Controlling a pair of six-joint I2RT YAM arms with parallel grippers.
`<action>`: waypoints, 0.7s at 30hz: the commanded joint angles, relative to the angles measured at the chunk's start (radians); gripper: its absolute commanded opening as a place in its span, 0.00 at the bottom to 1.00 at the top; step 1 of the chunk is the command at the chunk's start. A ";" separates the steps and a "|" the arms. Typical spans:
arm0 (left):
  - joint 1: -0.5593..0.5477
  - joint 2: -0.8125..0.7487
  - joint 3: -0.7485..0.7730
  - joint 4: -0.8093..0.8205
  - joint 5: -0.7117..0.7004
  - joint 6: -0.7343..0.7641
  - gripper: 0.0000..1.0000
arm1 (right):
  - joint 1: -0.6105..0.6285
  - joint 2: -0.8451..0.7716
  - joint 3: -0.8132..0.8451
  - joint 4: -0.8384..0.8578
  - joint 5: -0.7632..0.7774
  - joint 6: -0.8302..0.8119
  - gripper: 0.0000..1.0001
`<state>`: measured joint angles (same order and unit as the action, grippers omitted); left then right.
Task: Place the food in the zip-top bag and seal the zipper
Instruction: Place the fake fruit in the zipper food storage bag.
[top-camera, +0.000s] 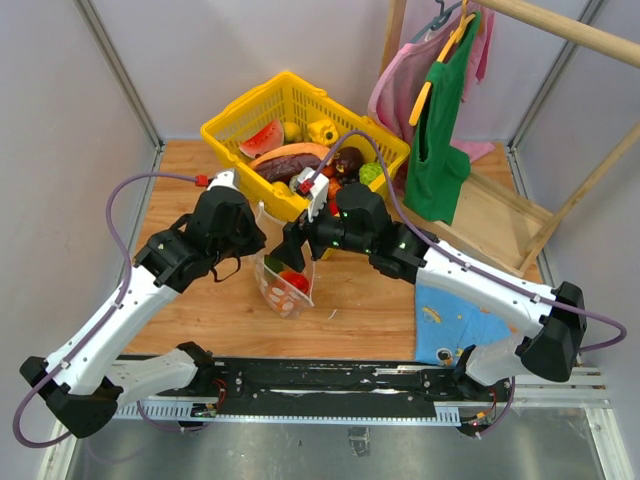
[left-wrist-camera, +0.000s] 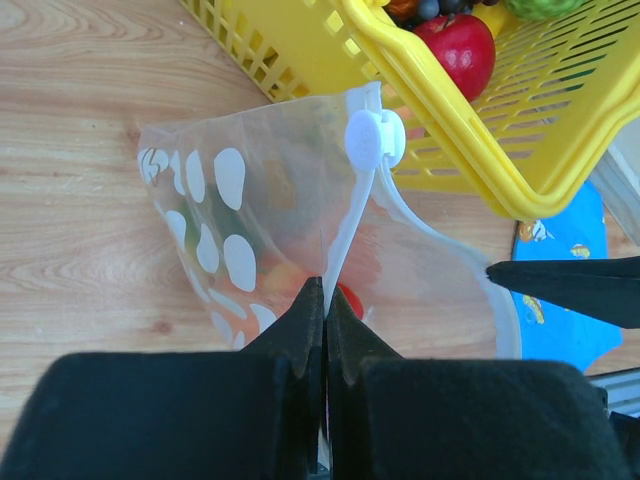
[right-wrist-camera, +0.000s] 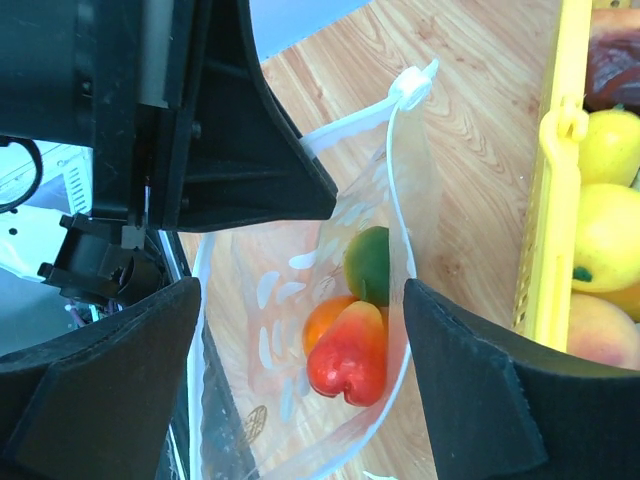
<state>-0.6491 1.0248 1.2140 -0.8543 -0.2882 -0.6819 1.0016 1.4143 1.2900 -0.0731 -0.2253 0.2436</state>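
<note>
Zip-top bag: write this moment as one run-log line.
left gripper shut on zip-top bag rim; right gripper open at mouth; food partly bagged; zipper unsealed

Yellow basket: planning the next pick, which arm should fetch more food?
Right. The right gripper is open and empty beside the basket; the left gripper pinches the zipper.

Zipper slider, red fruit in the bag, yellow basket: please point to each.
Zipper slider (left-wrist-camera: 374, 137): left wrist view, its round white face.
Red fruit (right-wrist-camera: 350, 352): right wrist view, its glossy middle.
Yellow basket (left-wrist-camera: 450, 110): left wrist view, its rim.
</note>
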 joint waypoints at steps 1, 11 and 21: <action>0.002 -0.025 -0.003 0.009 -0.026 0.001 0.00 | -0.004 -0.004 0.079 -0.101 -0.010 -0.091 0.83; 0.001 -0.057 0.014 -0.007 -0.074 0.046 0.00 | -0.055 0.012 0.242 -0.291 0.086 -0.200 0.81; 0.002 -0.027 0.018 -0.073 -0.120 0.046 0.00 | -0.182 0.214 0.529 -0.591 0.209 -0.240 0.78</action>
<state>-0.6491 0.9813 1.2137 -0.8932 -0.3653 -0.6476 0.8661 1.5581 1.7325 -0.5034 -0.0765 0.0383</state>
